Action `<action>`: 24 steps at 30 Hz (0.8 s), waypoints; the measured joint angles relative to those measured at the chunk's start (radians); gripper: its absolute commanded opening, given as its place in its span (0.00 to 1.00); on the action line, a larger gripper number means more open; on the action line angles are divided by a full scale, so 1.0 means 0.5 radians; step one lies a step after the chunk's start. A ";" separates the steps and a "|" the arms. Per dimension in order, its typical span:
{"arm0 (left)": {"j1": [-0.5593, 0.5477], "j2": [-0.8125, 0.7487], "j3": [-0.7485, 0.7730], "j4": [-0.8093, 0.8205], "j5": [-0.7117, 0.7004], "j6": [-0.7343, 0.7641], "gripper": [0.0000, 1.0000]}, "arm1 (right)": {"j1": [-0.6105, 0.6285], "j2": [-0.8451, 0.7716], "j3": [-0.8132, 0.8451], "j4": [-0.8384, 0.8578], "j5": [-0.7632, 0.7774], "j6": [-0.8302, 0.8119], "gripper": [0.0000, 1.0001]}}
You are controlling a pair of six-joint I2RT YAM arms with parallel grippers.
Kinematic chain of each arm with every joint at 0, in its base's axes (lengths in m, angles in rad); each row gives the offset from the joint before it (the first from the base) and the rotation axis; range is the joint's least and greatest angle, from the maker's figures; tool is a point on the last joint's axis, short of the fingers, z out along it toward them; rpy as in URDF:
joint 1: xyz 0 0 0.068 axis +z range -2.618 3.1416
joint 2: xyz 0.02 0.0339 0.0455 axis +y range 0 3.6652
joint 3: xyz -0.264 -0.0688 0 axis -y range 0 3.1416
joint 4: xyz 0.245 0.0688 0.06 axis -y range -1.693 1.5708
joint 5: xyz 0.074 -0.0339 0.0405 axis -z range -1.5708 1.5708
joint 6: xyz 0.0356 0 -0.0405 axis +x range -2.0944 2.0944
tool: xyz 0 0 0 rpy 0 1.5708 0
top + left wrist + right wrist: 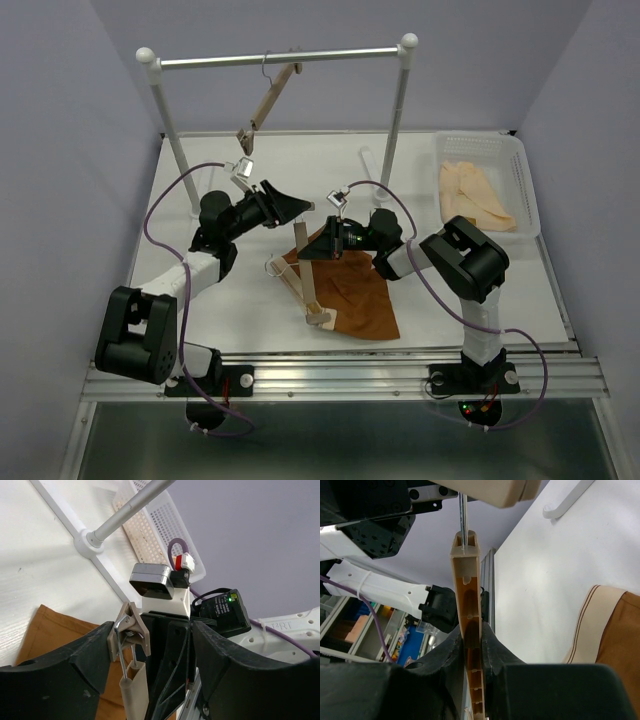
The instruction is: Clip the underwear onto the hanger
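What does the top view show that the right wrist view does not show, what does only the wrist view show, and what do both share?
Only the top view: the rail, a second hanger hooked on it, and the basket of cream garments. Only the right wrist view: the dark stripes on the waistband, and a close look at the right claw shut on the hanger. Both: the hanger, the underwear and the table.
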 measured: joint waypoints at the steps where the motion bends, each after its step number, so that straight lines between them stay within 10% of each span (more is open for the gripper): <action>1: 0.000 0.004 0.007 -0.008 -0.002 0.004 0.66 | -0.001 0.000 0.000 0.001 0.001 -0.003 0.01; 18: 0.001 0.031 0.020 -0.035 0.002 0.026 0.60 | 0.000 0.000 -0.002 0.000 0.048 -0.043 0.01; 22: 0.002 0.031 0.020 -0.047 -0.020 0.034 0.32 | 0.002 -0.001 -0.002 0.011 0.056 -0.061 0.01; 24: 0.006 0.032 0.020 -0.054 -0.031 0.045 0.00 | 0.002 -0.002 -0.002 0.023 0.054 -0.063 0.01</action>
